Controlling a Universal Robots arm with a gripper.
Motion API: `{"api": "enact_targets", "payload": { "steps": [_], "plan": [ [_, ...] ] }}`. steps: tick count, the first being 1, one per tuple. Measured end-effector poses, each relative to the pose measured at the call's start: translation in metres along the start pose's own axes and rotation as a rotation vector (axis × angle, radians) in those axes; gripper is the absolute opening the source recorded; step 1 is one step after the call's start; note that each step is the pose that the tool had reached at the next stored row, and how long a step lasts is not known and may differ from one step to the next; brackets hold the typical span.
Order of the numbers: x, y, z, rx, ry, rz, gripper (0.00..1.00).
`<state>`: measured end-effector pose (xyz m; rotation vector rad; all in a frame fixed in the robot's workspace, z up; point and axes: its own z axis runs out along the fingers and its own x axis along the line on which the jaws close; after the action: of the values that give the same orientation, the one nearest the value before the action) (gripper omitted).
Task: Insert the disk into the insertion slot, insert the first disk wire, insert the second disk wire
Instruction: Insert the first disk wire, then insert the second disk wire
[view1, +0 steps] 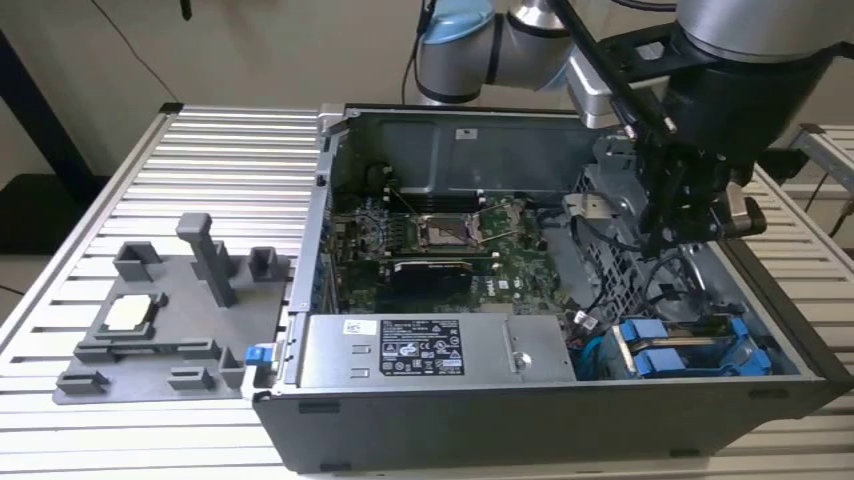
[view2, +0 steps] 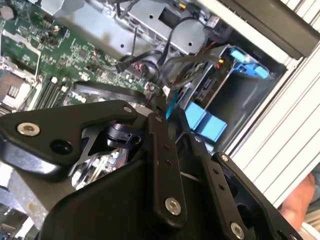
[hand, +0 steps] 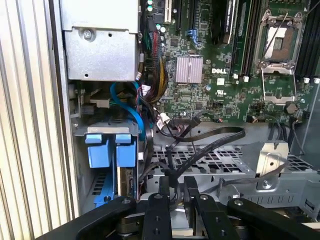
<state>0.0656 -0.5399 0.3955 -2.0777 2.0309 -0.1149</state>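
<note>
The end effector (view1: 671, 243) hangs inside the case (view1: 534, 405), over a perforated cage (hand: 225, 159), among black wires (hand: 215, 132); whether it is spread or pinching one, I cannot tell.

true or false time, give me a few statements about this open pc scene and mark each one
1. The computer case lies open on a slatted metal table. True.
2. A cooler covers the CPU socket. False: the socket has no cooler on it and its metal frame is exposed.
3. Two blue drive carriers sit side by side at a corner of the case. True.
4. The claw hangs over the grey fixture plate. False: it hangs inside the case at the exterior view's right, while the plate lies outside the case at the exterior view's left.
</note>
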Motion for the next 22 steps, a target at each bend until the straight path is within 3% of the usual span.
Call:
{"api": "enact_targets", "payload": {
  "steps": [3,6,7,12,13,16,17,21,22],
  "plan": [
    [-0.0089,0.0046,0.0025,0.0018,0.0154,-0.004,0.26],
    [-0.0167,0.0066,0.0051,0.0024,0.0355,-0.011,0.26],
    [-0.0188,0.0068,0.0056,0.0019,0.0486,-0.015,0.26],
    [-0.0229,0.0069,0.0064,-0.0019,0.1340,-0.040,0.26],
    [-0.0255,0.0069,0.0072,-0.0020,0.1461,-0.043,0.26],
    [-0.0320,0.0076,0.0109,-0.0017,0.1621,-0.047,0.26],
    [-0.0333,0.0077,0.0116,-0.0021,0.1719,-0.049,0.26],
    [-0.0357,0.0079,0.0130,-0.0044,0.2298,-0.063,0.26],
    [-0.0361,0.0079,0.0135,-0.0049,0.2412,-0.066,0.26]
  ]
}}
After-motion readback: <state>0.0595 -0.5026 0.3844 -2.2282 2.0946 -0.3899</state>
